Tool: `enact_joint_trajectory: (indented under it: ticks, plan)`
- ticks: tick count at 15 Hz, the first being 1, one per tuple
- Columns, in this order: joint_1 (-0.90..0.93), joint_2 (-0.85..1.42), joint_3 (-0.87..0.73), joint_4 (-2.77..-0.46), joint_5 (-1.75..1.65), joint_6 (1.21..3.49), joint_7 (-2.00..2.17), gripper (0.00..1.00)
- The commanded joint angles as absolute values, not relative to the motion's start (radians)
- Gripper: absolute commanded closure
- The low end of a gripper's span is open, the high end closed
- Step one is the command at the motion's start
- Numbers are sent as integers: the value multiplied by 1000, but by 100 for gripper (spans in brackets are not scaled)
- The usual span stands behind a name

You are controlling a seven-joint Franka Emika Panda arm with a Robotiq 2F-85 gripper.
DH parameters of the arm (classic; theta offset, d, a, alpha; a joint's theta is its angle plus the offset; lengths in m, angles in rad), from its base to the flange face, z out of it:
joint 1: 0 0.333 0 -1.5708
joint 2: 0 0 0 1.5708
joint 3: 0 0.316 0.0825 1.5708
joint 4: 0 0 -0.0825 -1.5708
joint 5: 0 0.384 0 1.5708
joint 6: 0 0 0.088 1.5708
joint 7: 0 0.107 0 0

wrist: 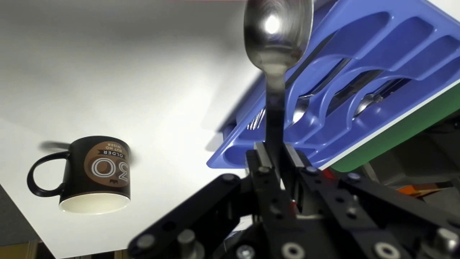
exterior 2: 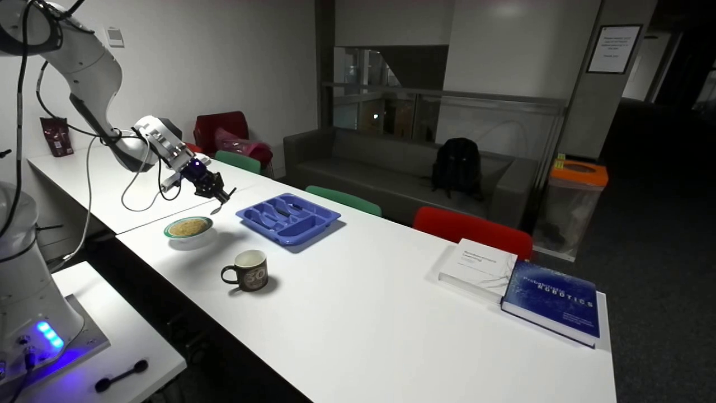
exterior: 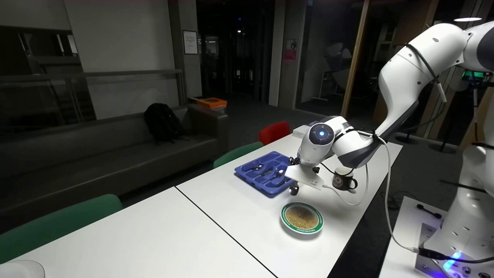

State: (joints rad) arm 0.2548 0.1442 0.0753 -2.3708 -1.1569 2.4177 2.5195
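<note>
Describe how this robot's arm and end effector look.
The smooth, rounded white arm has dark grey edging, black straps and a round, glowing blue light; a thin white cable hangs from it. The black, multi-jointed end effector shows round bolt heads and slim light grey finger pads.

In the wrist view, the top edge cut off the tip of the spoon (wrist: 278, 34), and the gripper (wrist: 278, 154) hid part of its handle. The blue tray (wrist: 373, 46) ran out past the right edge. In an exterior view, a pale round object (exterior: 21, 269) was cut off at the lower left corner. The print on the framed notice (exterior 2: 614, 49) was too small to read.
</note>
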Motion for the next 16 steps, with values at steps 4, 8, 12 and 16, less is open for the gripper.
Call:
enact_joint_trajectory:
  ticks: [4,8,12,16]
  plan:
    - [228,147,104,-2370,-1157,2413,2518,87]
    - [235,170,113,-2359,-1160,2415,2521,97]
    - [252,174,137,-2378,-1183,2399,2557,97]
    - [260,179,156,-2387,-1190,2400,2567,97]
